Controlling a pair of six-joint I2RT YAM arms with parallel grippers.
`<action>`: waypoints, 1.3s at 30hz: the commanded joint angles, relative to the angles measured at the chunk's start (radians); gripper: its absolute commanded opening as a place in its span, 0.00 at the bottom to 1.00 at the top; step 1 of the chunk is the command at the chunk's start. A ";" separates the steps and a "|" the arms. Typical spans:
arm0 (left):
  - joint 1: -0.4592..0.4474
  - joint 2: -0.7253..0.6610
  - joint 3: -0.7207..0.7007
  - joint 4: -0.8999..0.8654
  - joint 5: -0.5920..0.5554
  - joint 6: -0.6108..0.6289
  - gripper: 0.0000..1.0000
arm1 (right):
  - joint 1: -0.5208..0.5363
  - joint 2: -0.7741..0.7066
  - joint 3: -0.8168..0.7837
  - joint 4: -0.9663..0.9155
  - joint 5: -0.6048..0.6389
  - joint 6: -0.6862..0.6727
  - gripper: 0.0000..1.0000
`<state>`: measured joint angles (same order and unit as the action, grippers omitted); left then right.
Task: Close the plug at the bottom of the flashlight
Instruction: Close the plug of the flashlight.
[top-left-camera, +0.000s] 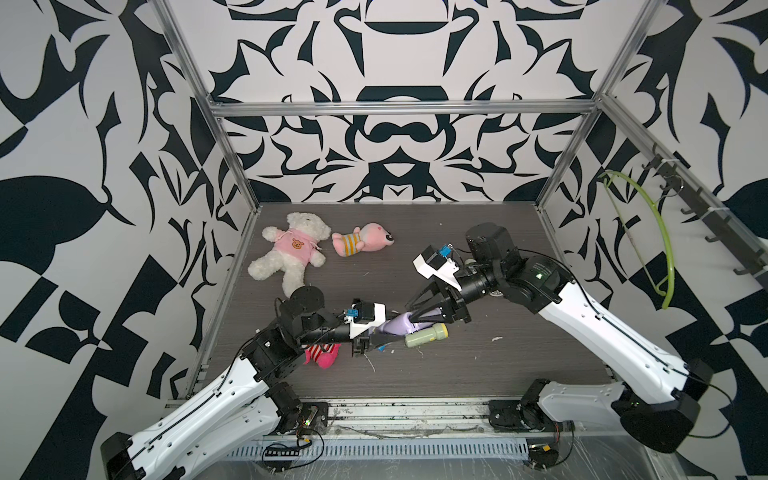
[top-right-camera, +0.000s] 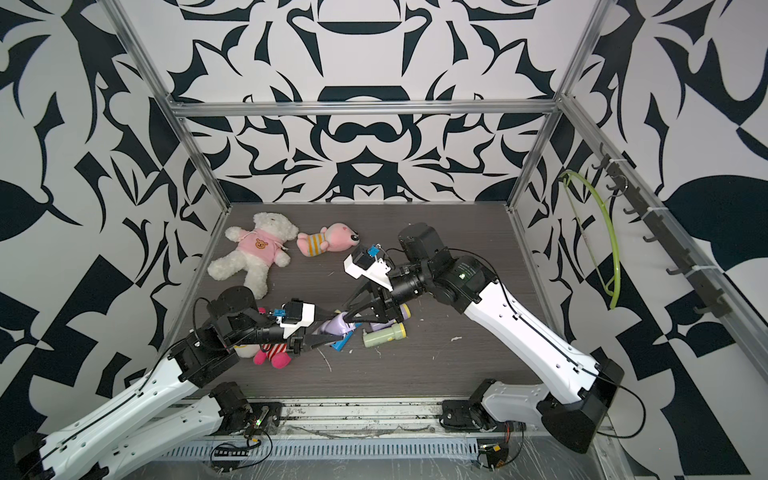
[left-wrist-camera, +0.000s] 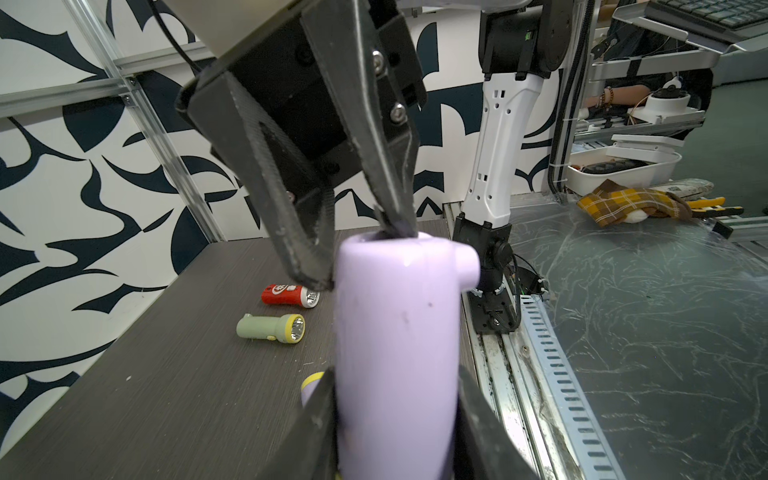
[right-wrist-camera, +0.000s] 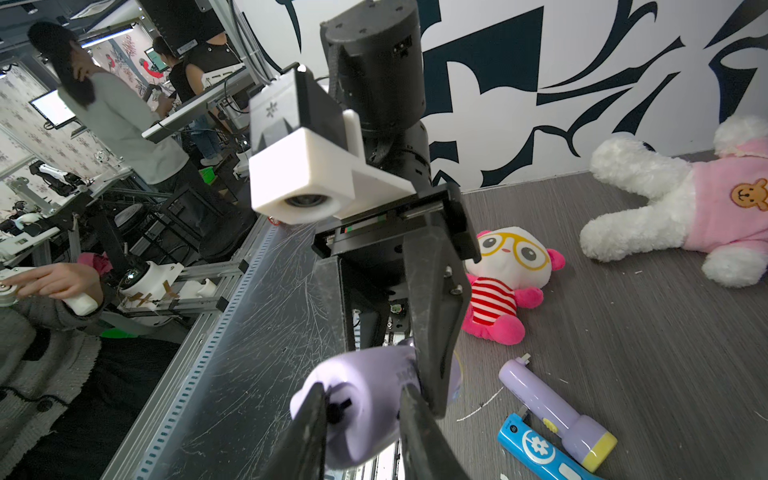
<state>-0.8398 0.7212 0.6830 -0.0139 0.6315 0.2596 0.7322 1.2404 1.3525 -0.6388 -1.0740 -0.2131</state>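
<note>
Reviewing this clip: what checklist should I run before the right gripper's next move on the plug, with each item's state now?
1. Left gripper clamped on the purple flashlight: ok.
2. Flashlight held off the table: ok.
3. Right gripper straddling the flashlight's bottom end: ok.
4. Right gripper pressing firmly there: cannot tell.
5. Plug seated flush: cannot tell, hidden at that end.
6. Green flashlight clear of both grippers: ok.

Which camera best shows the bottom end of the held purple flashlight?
Right wrist: the purple flashlight turns its bottom end toward the lens, a small dark part showing beside the right arm's fingers. Left wrist shows its side, the end edge-on. In both top views only a sliver shows.
</note>
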 joint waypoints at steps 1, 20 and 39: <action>-0.002 -0.011 0.057 0.049 0.067 -0.006 0.00 | 0.003 0.002 0.001 0.010 0.020 -0.015 0.28; -0.003 0.010 0.065 0.031 0.063 0.005 0.00 | -0.001 0.065 0.142 0.001 0.173 -0.035 0.13; -0.002 0.339 0.240 0.077 -0.365 -0.211 0.11 | -0.001 -0.380 -0.264 0.330 1.398 0.149 0.21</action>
<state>-0.8410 1.0149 0.8680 0.0113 0.3237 0.1051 0.7315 0.8997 1.1202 -0.4110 0.2150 -0.0486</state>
